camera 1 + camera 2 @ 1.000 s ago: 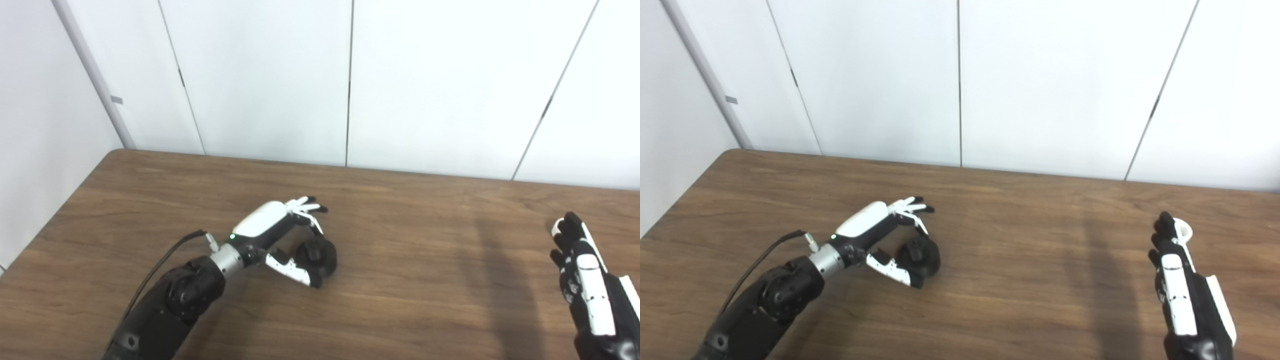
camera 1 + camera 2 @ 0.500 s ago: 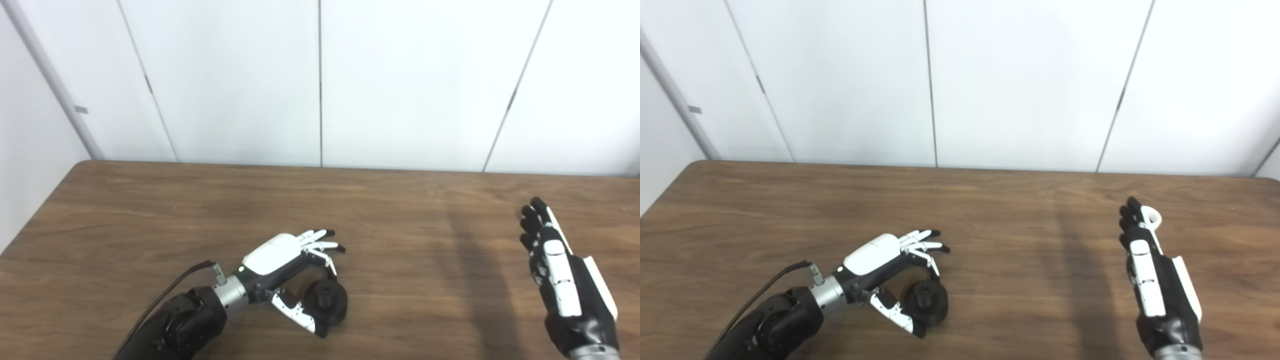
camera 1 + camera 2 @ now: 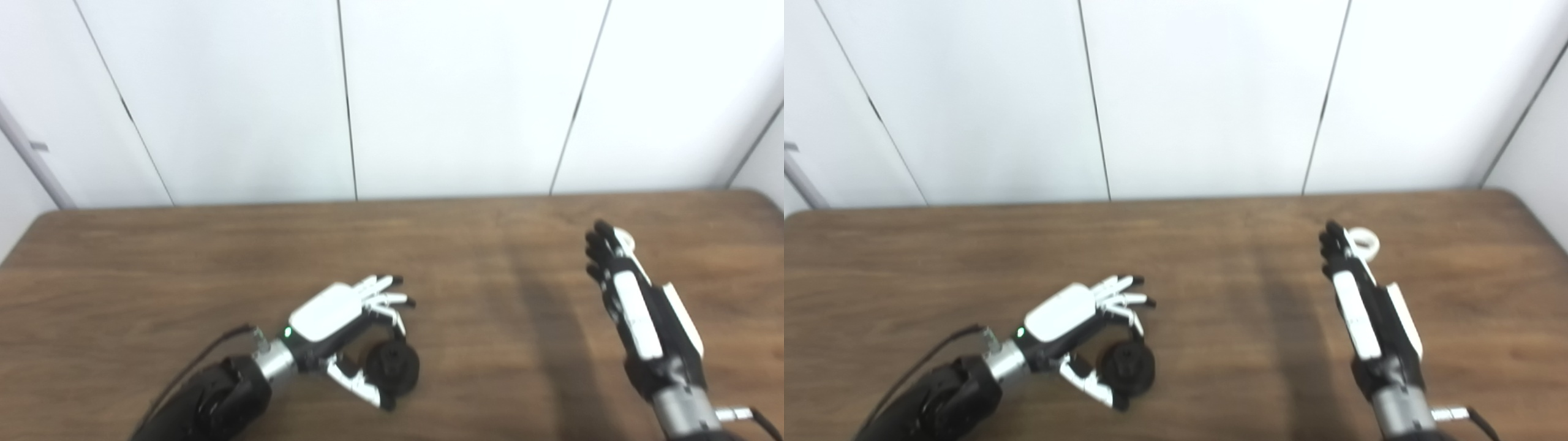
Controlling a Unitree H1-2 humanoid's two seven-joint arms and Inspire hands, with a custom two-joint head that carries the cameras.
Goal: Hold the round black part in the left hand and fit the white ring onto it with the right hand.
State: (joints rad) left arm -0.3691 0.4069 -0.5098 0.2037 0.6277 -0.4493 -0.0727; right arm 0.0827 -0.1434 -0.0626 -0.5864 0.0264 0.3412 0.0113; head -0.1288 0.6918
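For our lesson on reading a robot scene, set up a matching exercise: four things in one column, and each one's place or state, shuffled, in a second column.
Things:
1. round black part
2. white ring
3. left hand
4. right hand

Places or states:
A. flat on the table, by the right fingertips
B. fingers straight, holding nothing
C. held between thumb and fingers
D. fingers curved over the black part

Pairs: 1-C, 2-A, 3-D, 4-B

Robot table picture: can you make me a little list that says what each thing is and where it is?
table: brown wood, white wall panels behind
round black part: held between the left hand's thumb and fingers
left hand: closed on the black part, holding it
white ring: flat on the table, just past the right fingertips
right hand: open, fingers straight, holding nothing
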